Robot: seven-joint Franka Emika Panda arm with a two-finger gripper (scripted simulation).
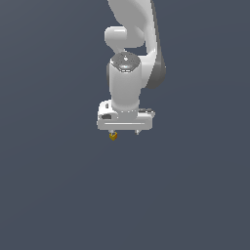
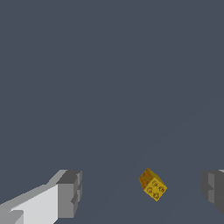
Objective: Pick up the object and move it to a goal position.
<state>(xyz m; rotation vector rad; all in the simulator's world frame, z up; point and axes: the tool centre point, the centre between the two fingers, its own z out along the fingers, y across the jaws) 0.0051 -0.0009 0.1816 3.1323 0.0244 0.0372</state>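
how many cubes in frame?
1. The tiny yellow-orange cube sits tilted between the fingertips of the open white pincer, touching neither in the wrist view; in the exterior view it shows just under the pincer. None seems hidden.

A tiny yellow-orange cube [image 1: 113, 136] with a mottled, speckled surface sits just beneath the white arm in the exterior view, at about half past 7 from the picture's centre, close to it. In the wrist view the cube [image 2: 152, 184] shows two faces: a darker orange, grainy one and a brighter yellow one marked with small round rings. It is turned corner-on, a diamond outline rather than square, on the plain dark grey ground.
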